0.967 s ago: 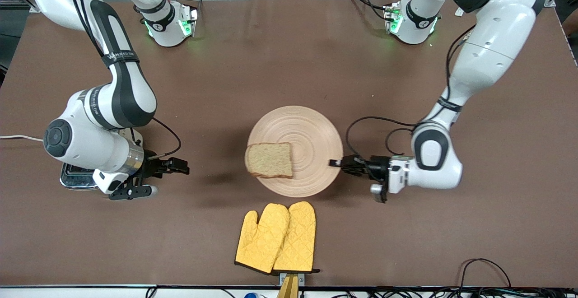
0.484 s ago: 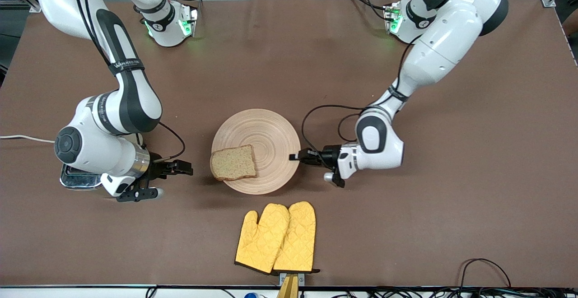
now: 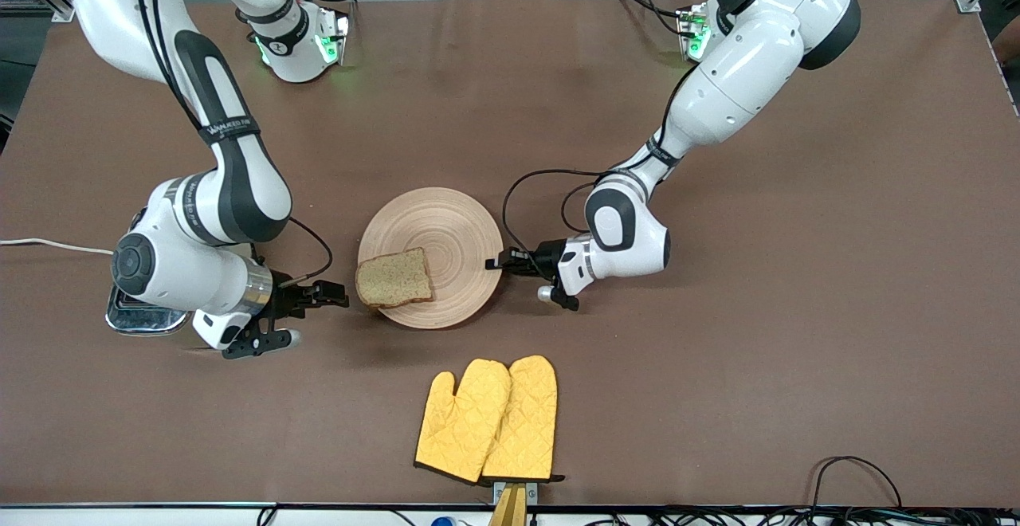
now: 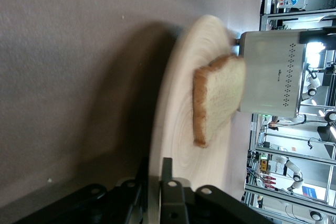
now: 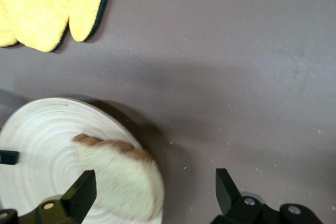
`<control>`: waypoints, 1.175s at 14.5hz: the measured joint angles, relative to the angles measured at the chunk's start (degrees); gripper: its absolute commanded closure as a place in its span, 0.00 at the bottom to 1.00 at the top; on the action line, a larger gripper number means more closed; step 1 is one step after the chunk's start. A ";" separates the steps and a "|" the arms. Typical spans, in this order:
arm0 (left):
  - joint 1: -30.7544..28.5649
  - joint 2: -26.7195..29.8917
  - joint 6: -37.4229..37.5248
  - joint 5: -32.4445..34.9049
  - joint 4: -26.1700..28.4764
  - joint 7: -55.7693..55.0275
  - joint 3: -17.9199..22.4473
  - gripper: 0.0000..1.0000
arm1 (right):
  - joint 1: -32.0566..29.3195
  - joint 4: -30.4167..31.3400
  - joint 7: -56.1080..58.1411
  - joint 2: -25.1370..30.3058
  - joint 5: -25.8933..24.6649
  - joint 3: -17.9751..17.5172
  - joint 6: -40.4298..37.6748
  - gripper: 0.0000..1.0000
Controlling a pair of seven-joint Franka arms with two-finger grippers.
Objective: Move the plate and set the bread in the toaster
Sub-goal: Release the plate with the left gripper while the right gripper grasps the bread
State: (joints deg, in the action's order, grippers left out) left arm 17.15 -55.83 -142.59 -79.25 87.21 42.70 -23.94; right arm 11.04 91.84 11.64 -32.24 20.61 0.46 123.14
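Left gripper [image 3: 494, 263] low, wrist turned sideways, fingers [image 4: 167, 182] pinched on plate [image 3: 454, 227] rim. Right gripper [image 3: 339, 296] raised beside the rim toward the right arm's end, fingers [image 5: 84, 192] spread wide.

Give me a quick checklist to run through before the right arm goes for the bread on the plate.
1. Left pincer clamped on the plate rim: ok, jaws shut on the edge in the left wrist view.
2. Bread on the plate: ok, though it overhangs the rim toward the right arm's end.
3. Right pincer open: ok, fingers spread in the right wrist view.
4. Right pincer lined up with the bread: ok, it is beside the slice, not touching.
5. Toaster slots free: cannot tell, the right arm covers most of it.
6. Yellow oven mitts out of the way: ok, nearer the front camera than the plate.
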 measured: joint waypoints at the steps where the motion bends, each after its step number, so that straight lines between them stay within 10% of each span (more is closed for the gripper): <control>1: -0.43 0.04 0.00 -0.01 -0.22 0.00 0.06 0.00 | -0.03 1.13 1.91 -0.38 0.61 0.00 1.43 0.00; 7: -4.78 4.54 0.29 4.07 -2.45 -8.96 5.18 0.00 | 0.19 6.47 12.15 -1.37 6.00 -0.34 7.29 0.00; 17: -17.40 20.63 13.75 50.56 -8.00 -44.66 6.94 0.00 | 2.28 9.55 14.02 -1.40 6.95 -1.57 10.67 0.29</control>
State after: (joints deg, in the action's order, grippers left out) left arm -0.25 -35.20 -128.83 -28.69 79.22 -1.96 -16.99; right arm 13.32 101.38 25.66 -33.65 27.56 -1.11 133.81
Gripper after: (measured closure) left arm 0.000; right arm 0.216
